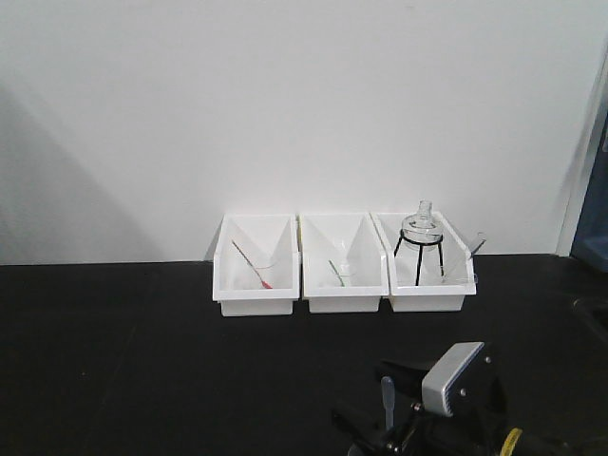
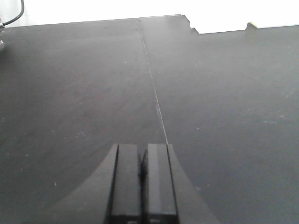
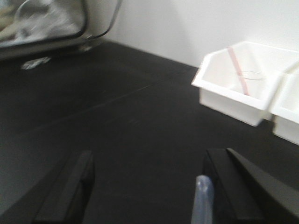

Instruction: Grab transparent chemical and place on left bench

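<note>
Of the transparent chemical I see mainly its translucent dropper (image 1: 387,395) (image 3: 203,201). It stands upright between the fingers of my right gripper (image 1: 361,392) (image 3: 149,158), and the clear glass around it barely shows. The jaws are held wide, about a beaker's width apart, low over the black left bench (image 1: 142,361) (image 3: 117,116), in front of the bins and pointing left. My left gripper (image 2: 141,154) is shut on nothing, hovering over the bare bench (image 2: 224,93). It does not show in the front view.
Three white bins stand against the white wall. The left bin (image 1: 255,285) (image 3: 233,93) holds a beaker with a red dropper, the middle bin (image 1: 344,285) one with a green dropper. The right bin (image 1: 425,293) holds a glass flask (image 1: 419,228) on a black tripod.
</note>
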{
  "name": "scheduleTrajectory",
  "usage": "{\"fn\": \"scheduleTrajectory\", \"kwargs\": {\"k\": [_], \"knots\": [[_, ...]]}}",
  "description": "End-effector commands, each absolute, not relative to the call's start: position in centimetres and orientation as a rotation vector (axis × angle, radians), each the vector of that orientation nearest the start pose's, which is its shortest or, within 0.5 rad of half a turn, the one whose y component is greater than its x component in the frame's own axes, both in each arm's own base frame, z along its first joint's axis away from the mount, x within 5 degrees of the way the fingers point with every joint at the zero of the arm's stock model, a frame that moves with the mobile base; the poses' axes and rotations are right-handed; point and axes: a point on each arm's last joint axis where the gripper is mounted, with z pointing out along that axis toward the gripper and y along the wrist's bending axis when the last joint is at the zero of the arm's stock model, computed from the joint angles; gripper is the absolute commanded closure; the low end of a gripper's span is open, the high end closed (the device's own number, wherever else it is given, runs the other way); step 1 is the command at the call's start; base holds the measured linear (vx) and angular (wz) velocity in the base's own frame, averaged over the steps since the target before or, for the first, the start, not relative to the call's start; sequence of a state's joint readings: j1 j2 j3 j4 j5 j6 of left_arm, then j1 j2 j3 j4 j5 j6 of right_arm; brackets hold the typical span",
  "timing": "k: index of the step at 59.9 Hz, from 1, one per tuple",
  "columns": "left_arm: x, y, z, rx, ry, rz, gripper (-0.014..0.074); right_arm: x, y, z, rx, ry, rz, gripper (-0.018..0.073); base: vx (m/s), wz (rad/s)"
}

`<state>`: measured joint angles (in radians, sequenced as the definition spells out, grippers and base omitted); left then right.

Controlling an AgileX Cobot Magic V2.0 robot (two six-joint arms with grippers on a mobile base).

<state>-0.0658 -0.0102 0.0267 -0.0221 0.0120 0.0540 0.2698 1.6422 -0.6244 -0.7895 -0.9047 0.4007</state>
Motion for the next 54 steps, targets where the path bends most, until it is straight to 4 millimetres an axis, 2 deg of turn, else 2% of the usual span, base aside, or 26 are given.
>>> {"fn": "scheduleTrajectory", "kwargs": {"k": [1,7,9,16,20,34,43,51,54], "knots": [[5.5,-0.4,20.6,0.064,1.429,-0.035,0.0600,27.5,13.2,22.0,-0.832,1.449,0.616,0.0050,0.00,0.00],[5.5,-0.4,20.6,0.064,1.429,-0.035,0.0600,28.0,12.8,22.3,-0.615,1.530,0.717,0.0070,0.00,0.00],[5.5,-0.4,20.6,0.064,1.429,-0.035,0.0600,28.0,12.8,22.4,-0.596,1.527,0.737,0.0076,0.00,0.00],[5.5,-0.4,20.6,0.064,1.429,-0.035,0.0600,27.5,13.2,22.5,-0.756,1.433,0.672,0.0104,0.00,0.00],[5.5,-0.4,20.6,0.064,1.429,-0.035,0.0600,27.6,13.1,22.6,-0.747,1.429,0.659,0.0122,0.00,0.00],[5.5,-0.4,20.6,0.064,1.429,-0.035,0.0600,28.6,11.6,24.6,-0.393,1.426,0.682,0.0216,0.00,0.00],[5.5,-0.4,20.6,0.064,1.429,-0.035,0.0600,27.9,10.6,26.6,-0.320,1.453,0.617,0.0357,0.00,0.00],[5.5,-0.4,20.6,0.064,1.429,-0.035,0.0600,26.0,9.5,28.4,-0.340,1.602,0.485,0.0553,0.00,0.00],[5.5,-0.4,20.6,0.064,1.429,-0.035,0.0600,25.0,8.8,29.1,-0.310,1.667,0.450,0.0573,0.00,0.00]]}}
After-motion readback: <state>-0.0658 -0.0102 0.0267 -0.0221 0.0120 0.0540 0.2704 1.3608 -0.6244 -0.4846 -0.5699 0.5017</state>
